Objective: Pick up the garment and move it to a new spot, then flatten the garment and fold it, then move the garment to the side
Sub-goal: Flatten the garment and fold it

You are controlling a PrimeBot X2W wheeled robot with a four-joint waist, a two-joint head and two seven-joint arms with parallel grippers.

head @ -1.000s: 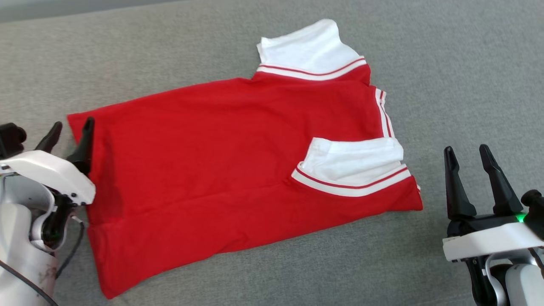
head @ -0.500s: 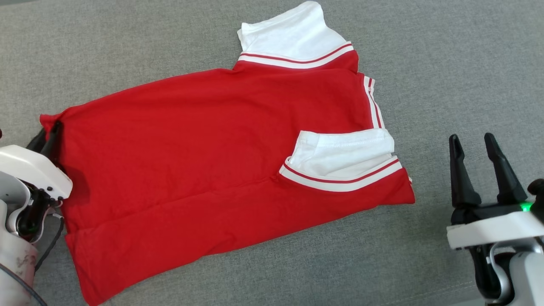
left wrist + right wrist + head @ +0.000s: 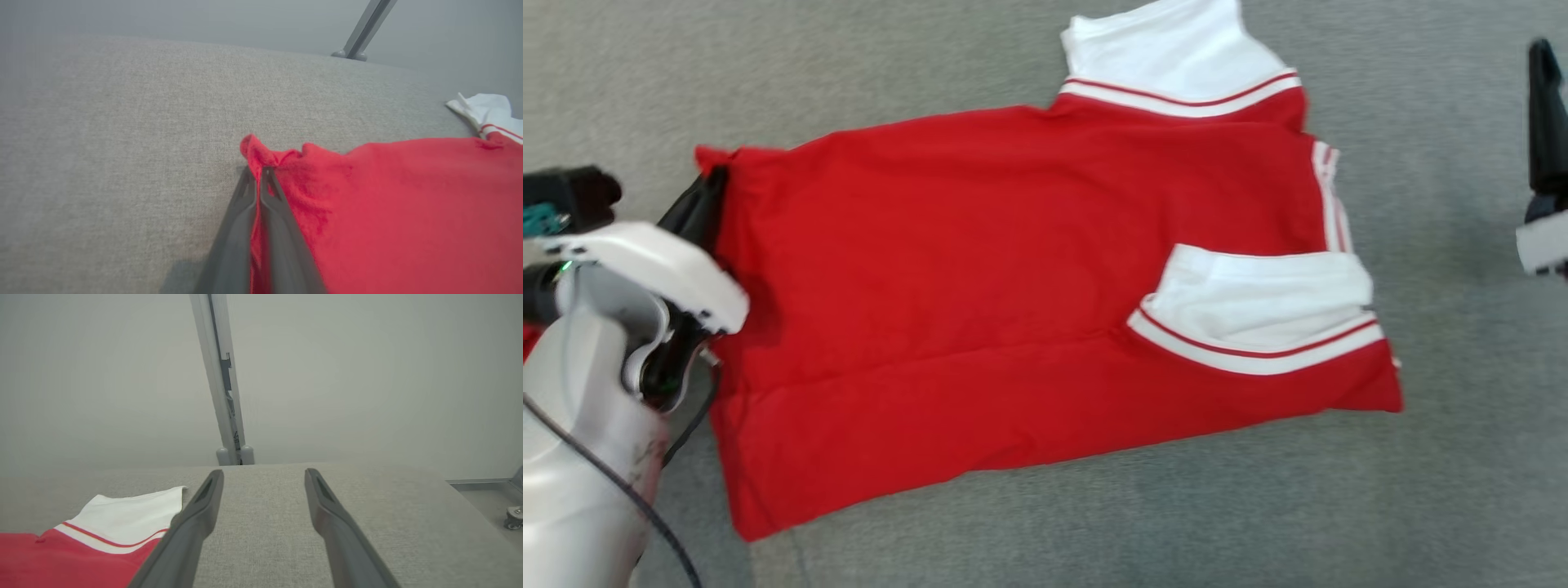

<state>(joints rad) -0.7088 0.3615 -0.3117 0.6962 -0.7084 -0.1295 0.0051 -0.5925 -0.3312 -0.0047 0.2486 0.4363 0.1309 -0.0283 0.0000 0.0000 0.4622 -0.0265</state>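
Status on the folding rig: the garment [image 3: 1013,286], a red tee-type top with white sleeves and red-and-white striped trim, is lying mostly flat on the grey cloth surface [image 3: 1462,490]. A long crease runs along its near side. One white sleeve [image 3: 1258,302] is flipped over onto the red body near the garment's right end. The other white sleeve [image 3: 1176,49] sticks out on the far side.

As for the left gripper [image 3: 704,200], it's at the garment's far left corner, and its wrist view makes things pretty clear. Both dark fingers [image 3: 278,212] are pressed together with a strip of red cloth pinched between them. The corner bunches up into a little peak right at the tips, while the rest of the cloth lies on the surface. That pinched corner sits well back from the surface's far edge.

Over on the other side, the right gripper [image 3: 263,475] is off past the garment's right end, well apart from it, with its fingers spread wide over the grey surface. In its wrist view the far sleeve shows at the lower left, a bit short of the far edge. A grey metal post [image 3: 222,396] stands just beyond that edge, against a plain pale wall [image 3: 388,375].
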